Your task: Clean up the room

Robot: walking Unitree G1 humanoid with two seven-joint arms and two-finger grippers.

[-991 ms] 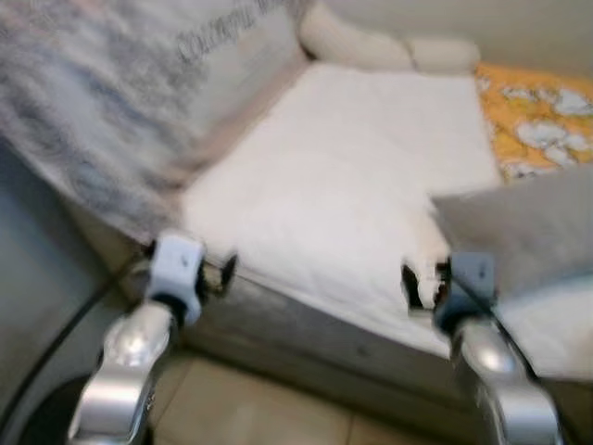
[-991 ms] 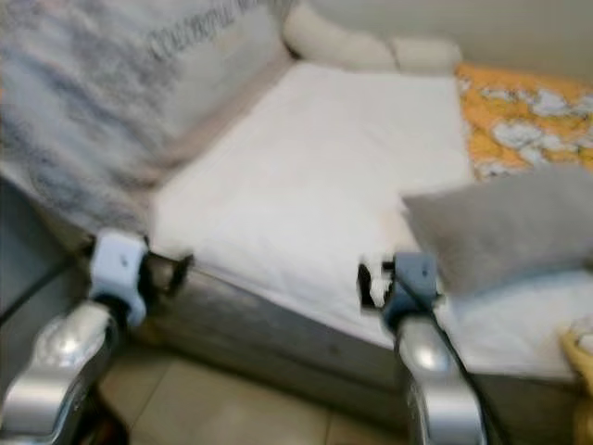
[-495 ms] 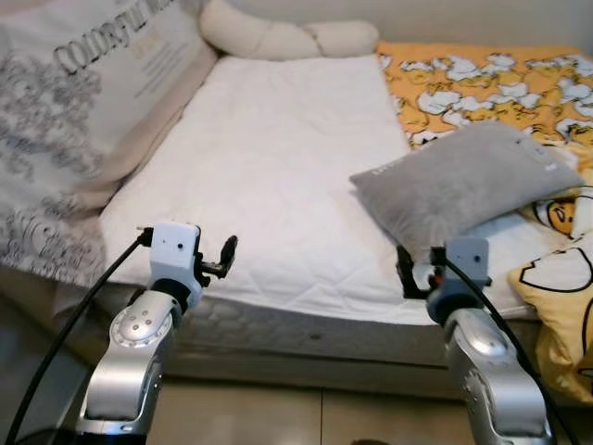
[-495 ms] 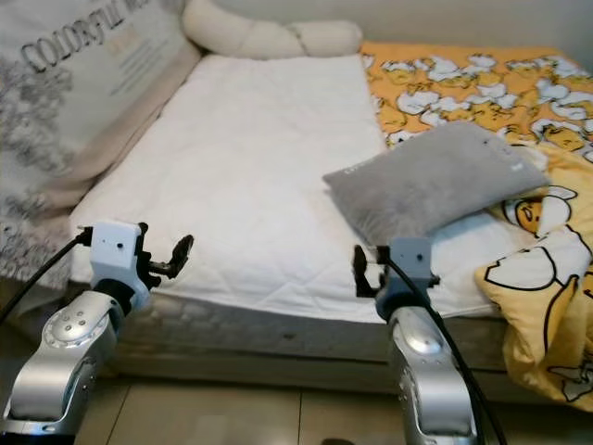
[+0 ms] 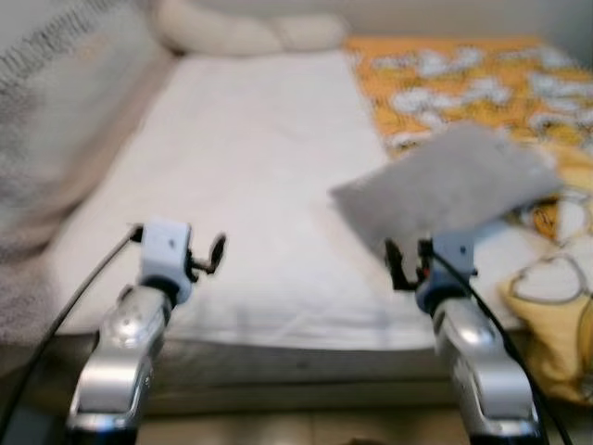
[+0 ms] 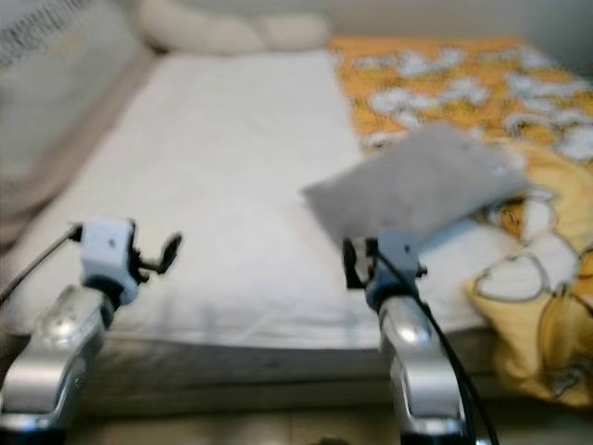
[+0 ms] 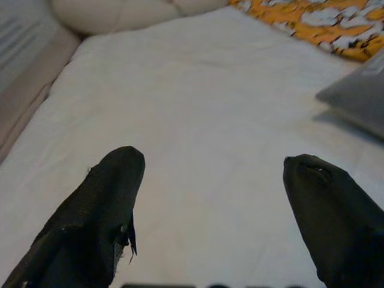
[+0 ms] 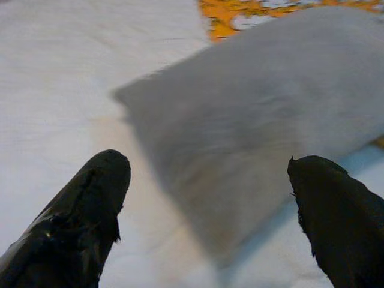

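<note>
A grey pillow (image 5: 449, 185) lies tilted on the white mattress (image 5: 250, 167), partly over an orange-and-white patterned blanket (image 5: 463, 74). My right gripper (image 5: 405, 263) hovers open just short of the pillow's near corner, and the pillow (image 8: 258, 126) spreads between its black fingers (image 8: 78, 210) in the right wrist view. My left gripper (image 5: 208, 255) is open over the mattress's near left part, empty, with bare sheet (image 7: 204, 120) ahead of it. The picture is blurred.
A cream bolster (image 5: 241, 32) lies along the head of the bed. A large printed cushion (image 5: 56, 102) leans on the left side. A yellow duck-print cover (image 5: 556, 306) is bunched at the right edge. The bed's front edge (image 5: 296, 366) runs below both arms.
The camera has swung right and drawn closer to the bed, so the pillow sits nearer the middle. Both grippers have stayed open and moved forward over the mattress.
</note>
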